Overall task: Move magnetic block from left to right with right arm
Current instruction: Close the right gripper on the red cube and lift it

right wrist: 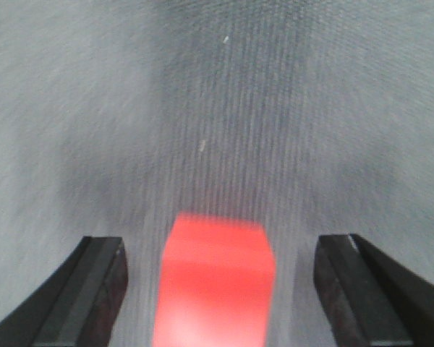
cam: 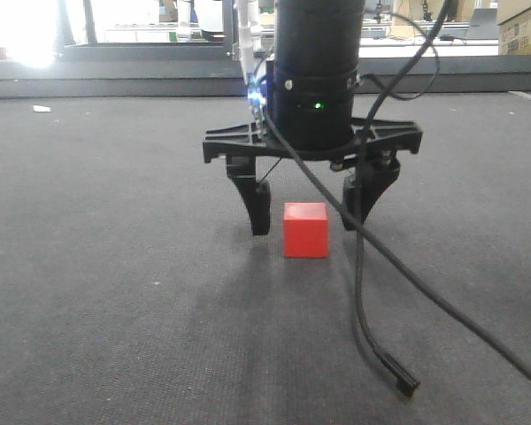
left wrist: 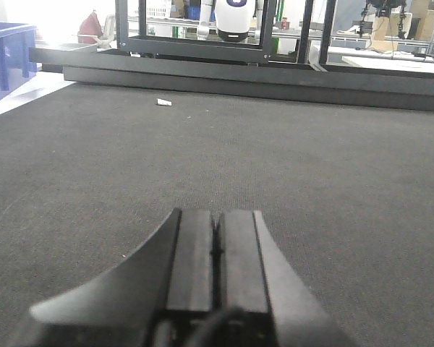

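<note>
The magnetic block (cam: pixel 305 229), a small red-orange cube, rests on the dark grey mat. My right gripper (cam: pixel 311 212) hangs over it, open, one black finger on each side of the cube with a gap at both. In the right wrist view the magnetic block (right wrist: pixel 215 282) sits blurred between the two fingers (right wrist: pixel 94 289), touching neither, and the right gripper (right wrist: pixel 220 278) reads as wide open. The left gripper (left wrist: pixel 217 224) is held level, well above bare mat, with its two pads pressed together and nothing between them.
A black cable (cam: pixel 372 292) trails from the right arm down onto the mat, ending in a plug (cam: pixel 405 382). A small white scrap (left wrist: pixel 163 103) lies far back. A black frame rail (left wrist: pixel 246 72) borders the mat's far edge, and a blue bin (left wrist: pixel 7 54) stands far left.
</note>
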Tool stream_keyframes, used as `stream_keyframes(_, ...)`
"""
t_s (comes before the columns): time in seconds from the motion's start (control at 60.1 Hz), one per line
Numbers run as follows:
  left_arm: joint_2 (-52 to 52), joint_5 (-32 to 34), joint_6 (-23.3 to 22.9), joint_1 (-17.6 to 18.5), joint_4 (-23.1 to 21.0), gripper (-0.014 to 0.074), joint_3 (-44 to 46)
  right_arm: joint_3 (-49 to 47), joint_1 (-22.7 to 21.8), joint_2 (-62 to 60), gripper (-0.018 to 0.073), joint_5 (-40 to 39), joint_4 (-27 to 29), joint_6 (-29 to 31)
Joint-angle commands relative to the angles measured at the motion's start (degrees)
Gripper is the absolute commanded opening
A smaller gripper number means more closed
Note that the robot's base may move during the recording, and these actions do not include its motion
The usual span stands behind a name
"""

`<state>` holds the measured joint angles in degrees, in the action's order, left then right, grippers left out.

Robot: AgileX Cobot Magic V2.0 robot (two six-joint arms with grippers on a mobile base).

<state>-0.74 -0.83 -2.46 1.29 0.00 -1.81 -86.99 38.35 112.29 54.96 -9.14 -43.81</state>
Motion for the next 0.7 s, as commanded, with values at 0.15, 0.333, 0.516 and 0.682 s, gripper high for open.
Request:
stream_keyframes(0.15,-0.8,5.2,-0.2,0.1,0.0,-0.0116,-0.6,-1.9,-0.4,-2.5,0.037,-1.4,-0.3,0.5)
stream_keyframes(0.333,-0.8,5.2,-0.2,0.1,0.0,-0.0116,-0.6,-1.9,-0.4,-3.0,0.015,-0.8,-0.3,1.2)
stream_keyframes(0.516,-0.8,5.2,-0.2,0.1,0.0,-0.0116,-0.6,-1.9,-1.9,-6.3,0.014,-1.3,-0.2,6.5)
stream_keyframes(0.682,-0.8,5.2,-0.2,0.1,0.0,-0.0116,-0.6,-1.2,-6.0,-12.0,0.014,-1.0,0.3,13.5)
